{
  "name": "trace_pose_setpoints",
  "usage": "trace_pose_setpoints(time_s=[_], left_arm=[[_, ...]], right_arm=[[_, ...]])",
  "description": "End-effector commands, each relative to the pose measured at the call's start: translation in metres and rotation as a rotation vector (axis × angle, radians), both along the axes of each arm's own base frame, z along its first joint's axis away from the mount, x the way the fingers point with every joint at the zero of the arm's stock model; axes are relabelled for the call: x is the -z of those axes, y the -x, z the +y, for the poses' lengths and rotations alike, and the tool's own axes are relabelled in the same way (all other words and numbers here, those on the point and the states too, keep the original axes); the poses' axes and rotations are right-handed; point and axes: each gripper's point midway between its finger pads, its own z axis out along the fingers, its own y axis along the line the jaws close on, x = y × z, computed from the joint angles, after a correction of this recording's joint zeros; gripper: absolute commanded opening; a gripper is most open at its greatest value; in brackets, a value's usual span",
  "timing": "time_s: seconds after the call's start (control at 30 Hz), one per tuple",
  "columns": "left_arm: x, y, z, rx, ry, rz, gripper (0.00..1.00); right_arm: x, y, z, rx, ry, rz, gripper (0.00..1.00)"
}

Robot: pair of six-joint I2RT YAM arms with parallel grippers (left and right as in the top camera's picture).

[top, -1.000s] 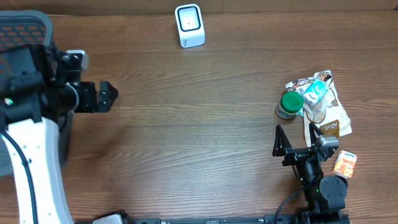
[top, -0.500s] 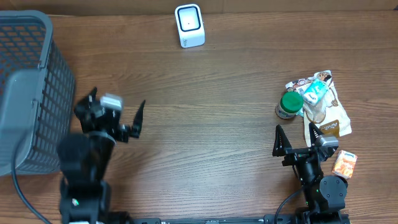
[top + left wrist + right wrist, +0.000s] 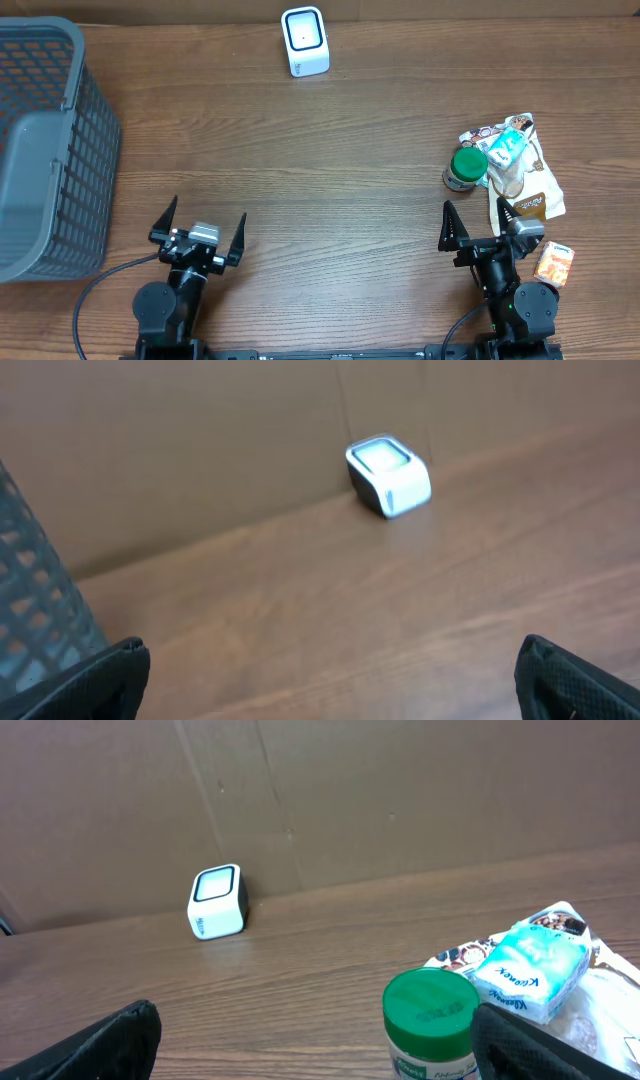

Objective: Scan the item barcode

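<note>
The items lie in a cluster at the right edge of the surface: a jar with a green lid, a tissue pack leaning on a pile of flat pouches just beside the jar, and a small orange box nearer the front. The right fingers are spread wide just in front of the jar, gripping nothing. The white scanner stands upright at the far edge, well apart from the cluster. The left fingers are spread wide and empty near a grey mesh basket.
</note>
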Motion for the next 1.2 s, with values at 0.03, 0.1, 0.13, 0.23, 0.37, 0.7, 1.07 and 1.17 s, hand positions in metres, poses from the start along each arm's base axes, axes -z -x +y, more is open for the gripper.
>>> trace_pose_setpoints(time_s=[0.03,0.1,0.13,0.23,0.37,0.7,1.07,1.17], left_arm=[[0.005,0.006,-0.003,0.018,-0.038,0.007,1.00],[-0.006,0.007,-0.003,0.015,-0.015,-0.037,0.99],[-0.010,0.008,-0.003,0.015,-0.015,-0.058,1.00],[-0.012,0.008,-0.003,0.015,-0.016,-0.065,1.00],[-0.009,0.008,-0.003,0.015,-0.015,-0.053,1.00],[-0.009,0.008,-0.003,0.015,-0.015,-0.053,1.00],[-0.009,0.008,-0.003,0.015,-0.015,-0.053,0.99],[-0.009,0.008,-0.003,0.015,-0.015,-0.053,1.00]], right_arm=[[0.002,0.000,0.001,-0.003,-0.003,-0.004,1.00],[0.002,0.000,0.001,-0.003,-0.003,-0.004,1.00],[0.002,0.000,0.001,-0.003,-0.003,-0.004,1.00],[0.002,0.000,0.001,-0.003,-0.003,-0.004,1.00],[0.002,0.000,0.001,-0.003,-0.003,-0.003,1.00],[0.002,0.000,0.001,-0.003,-0.003,-0.004,1.00],[0.002,0.000,0.001,-0.003,-0.003,-0.003,1.00],[0.002,0.000,0.001,-0.003,-0.003,-0.003,1.00]])
